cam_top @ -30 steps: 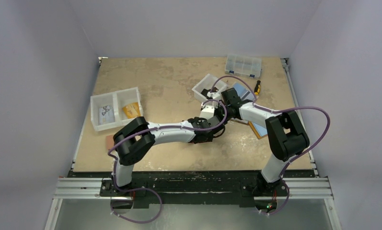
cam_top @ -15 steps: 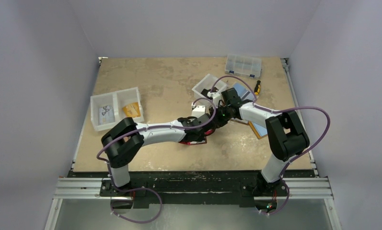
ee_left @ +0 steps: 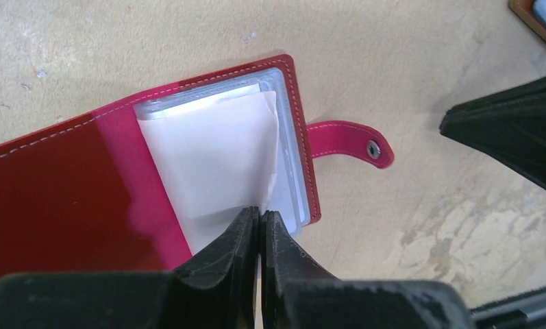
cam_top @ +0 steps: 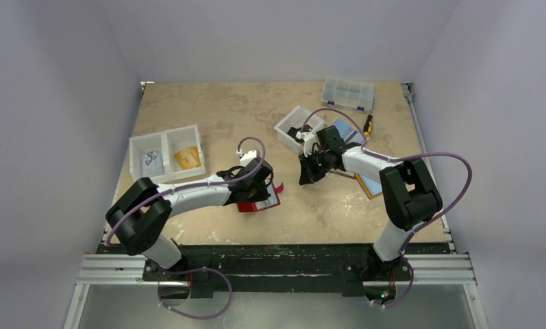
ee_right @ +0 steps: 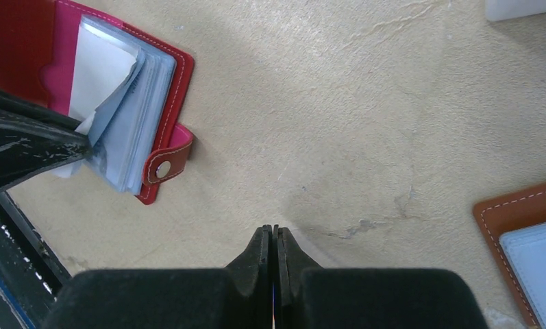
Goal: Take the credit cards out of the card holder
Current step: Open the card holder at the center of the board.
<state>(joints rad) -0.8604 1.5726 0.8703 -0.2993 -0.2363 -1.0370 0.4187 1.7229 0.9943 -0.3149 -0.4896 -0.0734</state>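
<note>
The dark red card holder [cam_top: 255,204] lies open on the table, front centre. In the left wrist view its red cover [ee_left: 64,192], clear sleeves and pink strap tab [ee_left: 345,140] show. My left gripper [cam_top: 262,188] [ee_left: 261,218] is shut on the lower edge of a white sleeve page [ee_left: 215,151] and lifts it off the stack. The right wrist view shows the holder [ee_right: 167,75] at top left with that page raised. My right gripper [cam_top: 304,177] [ee_right: 275,233] is shut over bare table to the holder's right, apart from it. No loose credit card shows.
A white two-part bin [cam_top: 164,154] stands at the left. A small white bin [cam_top: 294,127] and a clear organiser box [cam_top: 349,92] stand at the back. A brown holder with a light blue insert [cam_top: 367,184] [ee_right: 530,240] lies right of my right gripper.
My left arm has drawn back to the left, taking the card holder with it. The two grippers were together at the holder and are now apart. The right gripper barely moved.
</note>
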